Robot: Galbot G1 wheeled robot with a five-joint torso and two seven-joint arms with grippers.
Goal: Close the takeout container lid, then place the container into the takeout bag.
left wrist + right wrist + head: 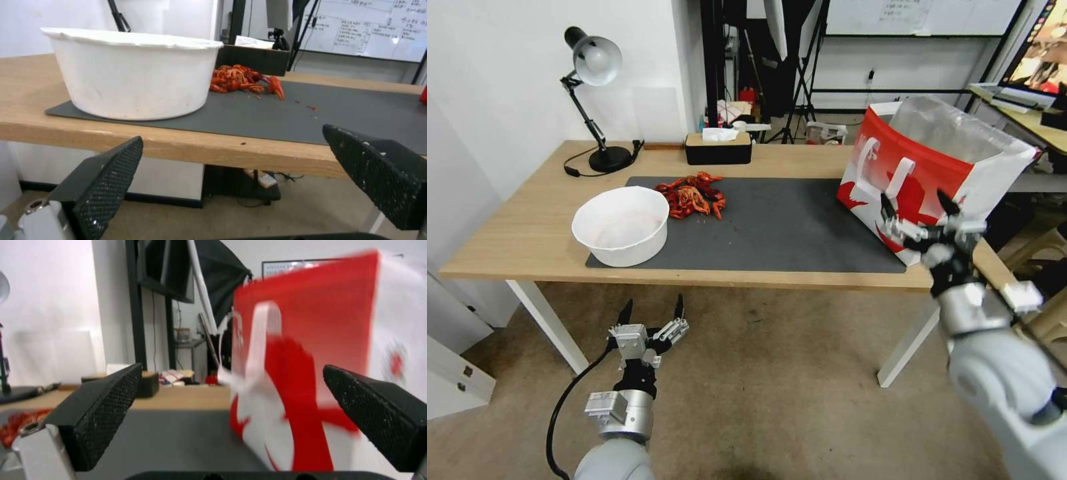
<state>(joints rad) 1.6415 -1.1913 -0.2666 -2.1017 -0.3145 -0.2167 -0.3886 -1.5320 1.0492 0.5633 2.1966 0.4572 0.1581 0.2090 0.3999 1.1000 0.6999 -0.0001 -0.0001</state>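
Hovering wide open and empty at the takeout bag [934, 160], three o'clock on the surface [527, 233], the right end effector [920, 203] seemingly finishes bagging; left end effector [652, 310] idles open at six.

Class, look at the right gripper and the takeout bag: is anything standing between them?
Nothing visible does. The right gripper, open, hangs directly in front of the takeout bag's red-and-white side at the table's right end, with only air between. The white bowl sits far left.
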